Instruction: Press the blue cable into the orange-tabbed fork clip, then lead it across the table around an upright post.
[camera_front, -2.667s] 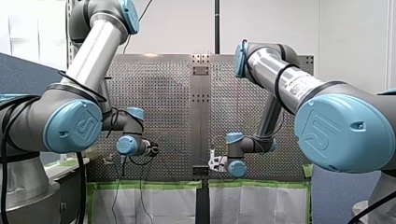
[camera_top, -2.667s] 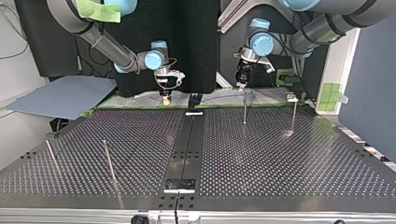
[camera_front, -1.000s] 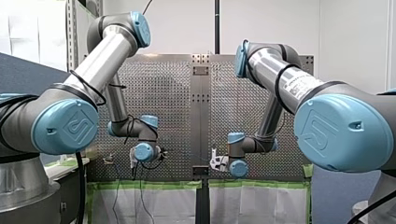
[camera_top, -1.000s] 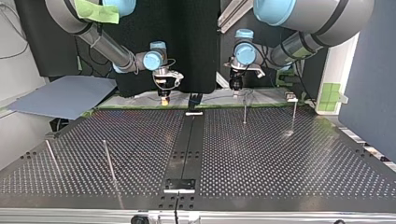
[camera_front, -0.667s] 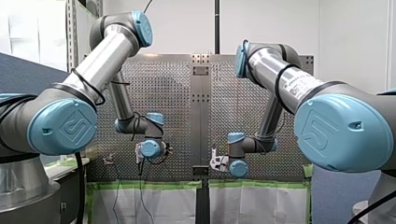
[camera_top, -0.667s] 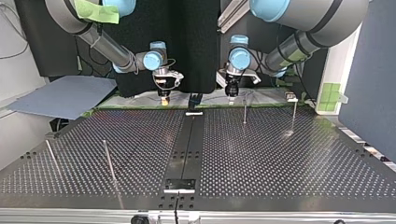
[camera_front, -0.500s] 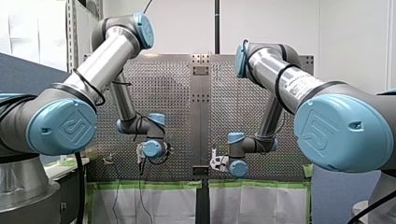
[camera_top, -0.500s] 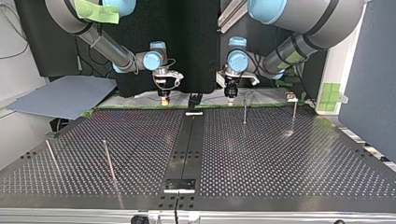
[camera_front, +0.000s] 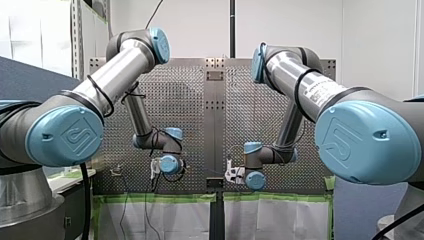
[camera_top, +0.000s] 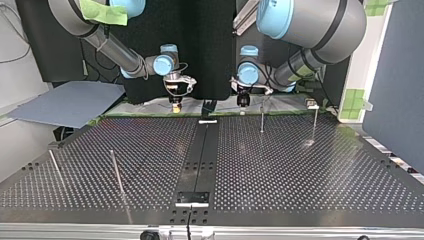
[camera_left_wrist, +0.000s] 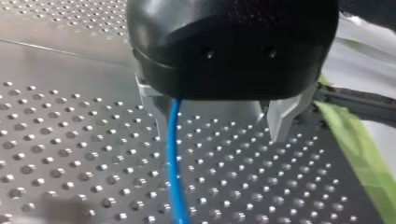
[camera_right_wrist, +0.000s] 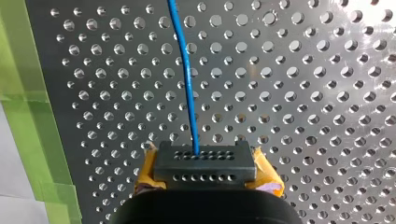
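Top view, near edge of the perforated surface (camera_top: 300, 175) first; dark centre strip (camera_top: 199, 155) taken as reference throughout.

Left of the strip, close to the near edge: post 1 (camera_top: 116, 172), leaning. Further left of the strip, same depth: post 2 (camera_top: 55, 167), also leaning.

Right of the strip, well beyond, toward the far edge: post 3 (camera_top: 261, 119), standing. Further right of the strip: post 4 (camera_top: 314, 124), apart from post 3.

Just left of the strip's far end: my right pincer (camera_top: 176, 105). Points down at the surface. In the right wrist view, pinches a black perforated block (camera_right_wrist: 204, 165) between yellow pads (camera_right_wrist: 149, 170). Blue cable (camera_right_wrist: 187, 79): ends at that block and leads straight ahead over the holes, away from the pincer.

Just right of the strip's far end: my left pincer (camera_top: 243, 104). Points down likewise. In the left wrist view, metal fingers (camera_left_wrist: 282, 119) spread wide. Cable here: through the gap, close beside one finger; contact with that finger not determinable.

Cable too thin to trace in the top view.

Beyond the far edge, well left of the strip: grey sheet (camera_top: 70, 102), lying flat.
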